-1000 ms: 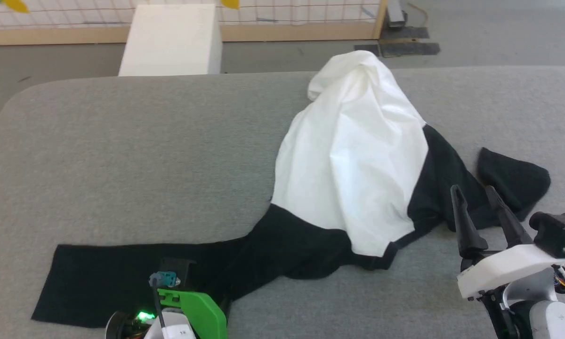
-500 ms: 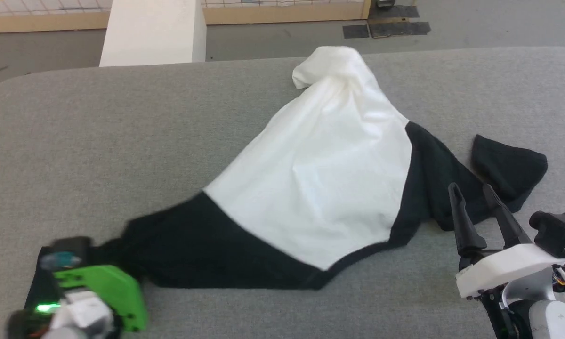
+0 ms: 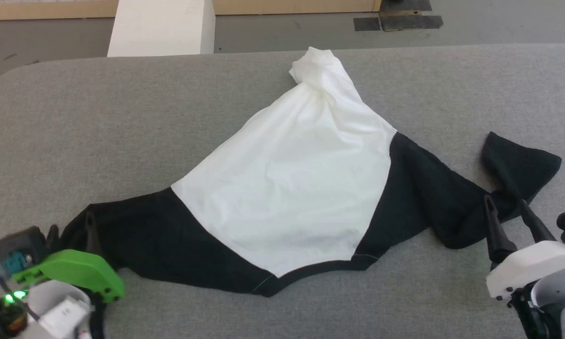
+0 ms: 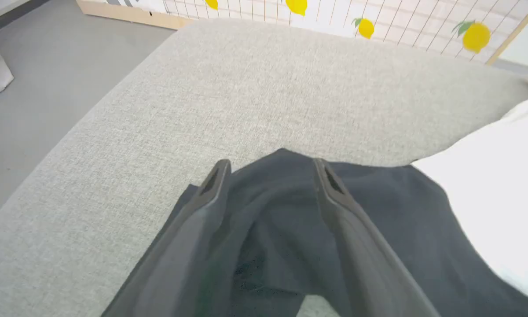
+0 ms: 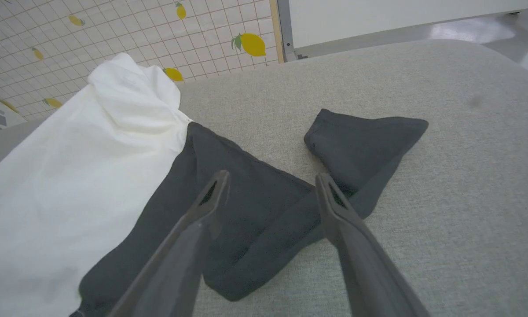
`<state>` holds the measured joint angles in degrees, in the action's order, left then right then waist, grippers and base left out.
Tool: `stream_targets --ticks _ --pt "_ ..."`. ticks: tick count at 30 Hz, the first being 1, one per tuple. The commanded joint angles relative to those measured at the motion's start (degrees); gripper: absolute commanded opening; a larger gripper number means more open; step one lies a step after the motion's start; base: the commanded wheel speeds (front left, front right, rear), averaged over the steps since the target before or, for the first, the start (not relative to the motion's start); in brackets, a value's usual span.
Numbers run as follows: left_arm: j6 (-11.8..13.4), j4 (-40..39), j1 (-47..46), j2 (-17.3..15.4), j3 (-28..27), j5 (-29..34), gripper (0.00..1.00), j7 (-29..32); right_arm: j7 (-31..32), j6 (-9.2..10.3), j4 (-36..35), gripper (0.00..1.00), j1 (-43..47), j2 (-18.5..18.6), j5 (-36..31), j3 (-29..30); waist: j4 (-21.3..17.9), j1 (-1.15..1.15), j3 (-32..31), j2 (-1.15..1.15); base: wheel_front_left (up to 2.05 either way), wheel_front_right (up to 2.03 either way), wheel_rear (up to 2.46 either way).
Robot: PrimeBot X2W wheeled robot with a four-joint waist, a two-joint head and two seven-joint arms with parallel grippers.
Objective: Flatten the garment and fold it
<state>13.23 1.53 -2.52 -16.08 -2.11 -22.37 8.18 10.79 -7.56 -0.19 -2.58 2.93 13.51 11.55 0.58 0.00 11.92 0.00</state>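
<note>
The garment (image 3: 282, 188) lies spread across the grey table (image 3: 122, 117), its white panel in the middle and bunched to a peak at the far side. One black sleeve (image 3: 146, 240) runs to the near left. There my left gripper (image 3: 71, 230) stands open, with the sleeve end (image 4: 273, 207) lying slack between and under its fingers. The other black sleeve (image 3: 433, 197) trails right to a folded cuff (image 3: 518, 162). My right gripper (image 3: 504, 203) is open just above that sleeve (image 5: 264, 207), holding nothing.
A white box (image 3: 160, 28) stands on the floor beyond the table's far edge, with dark floor mats (image 3: 398, 21) to its right. A lemon-patterned screen (image 5: 114, 31) stands behind. The table's left corner (image 4: 92, 132) is rounded and drops to grey floor.
My left gripper shut on the black sleeve, dragged it left so the white panel stretched out flatter, then opened. The right sleeve pulled longer. The head camera has also shifted.
</note>
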Motion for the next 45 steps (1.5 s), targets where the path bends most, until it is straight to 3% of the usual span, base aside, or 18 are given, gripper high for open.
stream_targets --ticks 1,9,16,17,19,20,25,29,37,42,43,44,45 --pt "-0.20 -0.19 -0.38 2.07 -0.15 -0.87 1.00 -3.67 0.67 0.08 0.07 1.00 0.19 -0.05 -0.32 0.64 0.35 0.00 -0.06 0.00 0.00 0.00 0.00" --pt "-3.45 0.37 1.01 7.77 4.56 1.64 1.00 -20.16 7.21 0.08 2.68 1.00 0.24 -0.05 0.77 4.60 3.40 0.00 -0.18 0.00 0.00 0.00 0.00" --pt "-5.38 0.61 -1.44 9.27 6.32 4.50 1.00 -22.99 15.34 0.08 8.58 1.00 -4.46 -0.05 -1.11 8.06 5.62 0.00 0.95 0.00 0.00 0.00 0.00" --pt "-5.57 0.62 -1.71 9.50 6.42 4.76 1.00 -23.06 16.58 0.08 9.48 0.80 -5.39 -0.05 -1.49 8.26 5.84 0.00 1.14 0.00 0.00 0.00 0.00" --pt "-5.97 0.77 -2.07 9.81 6.54 5.16 1.00 -23.12 18.36 0.08 10.47 0.18 -6.88 -0.05 -2.60 8.68 6.28 0.00 1.45 0.00 0.00 0.00 0.00" --pt "-6.14 0.73 -2.17 9.93 6.54 5.36 1.00 -23.13 19.06 0.08 10.64 0.00 -7.42 -0.05 -3.41 8.99 6.46 0.00 1.59 0.00 0.00 0.00 0.00" --pt "-7.14 0.79 -2.13 10.58 6.58 6.01 1.00 -23.16 20.04 0.08 7.90 0.00 -10.96 0.20 -10.53 13.96 7.81 0.00 2.58 0.00 0.00 0.00 0.00" --pt "-7.98 1.33 -2.16 10.63 6.79 6.25 1.00 -23.17 18.73 0.08 7.32 0.00 -15.64 4.78 -14.84 17.17 8.67 0.00 3.37 0.00 0.00 0.00 0.00" --pt "-9.49 2.74 -3.44 10.28 7.82 6.65 1.00 -23.17 11.40 0.08 16.88 0.00 -26.98 15.90 -17.44 14.46 10.80 0.00 5.61 0.00 0.00 0.00 0.00" --pt "-10.58 3.48 -3.91 10.15 9.15 6.43 1.00 -22.42 7.81 0.08 23.69 0.00 -31.88 17.83 -16.75 11.31 12.12 0.00 6.47 0.00 0.00 0.00 0.00" --pt "-11.04 3.56 -3.87 10.15 9.61 6.17 1.00 -21.82 7.39 0.08 24.88 0.22 -32.29 17.88 -16.43 10.69 12.45 0.00 6.44 0.00 0.00 0.00 0.00" --pt "-11.37 3.52 -3.81 10.12 9.92 5.95 1.00 -21.31 7.13 0.08 25.79 0.83 -32.46 17.97 -16.11 10.25 12.63 0.00 6.38 0.00 0.00 0.00 0.00" --pt "-11.60 3.38 -3.72 10.03 10.30 5.89 1.00 -20.60 7.22 0.08 26.82 1.00 -32.34 17.95 -15.65 10.06 13.00 0.00 6.15 0.00 0.00 0.00 0.00"
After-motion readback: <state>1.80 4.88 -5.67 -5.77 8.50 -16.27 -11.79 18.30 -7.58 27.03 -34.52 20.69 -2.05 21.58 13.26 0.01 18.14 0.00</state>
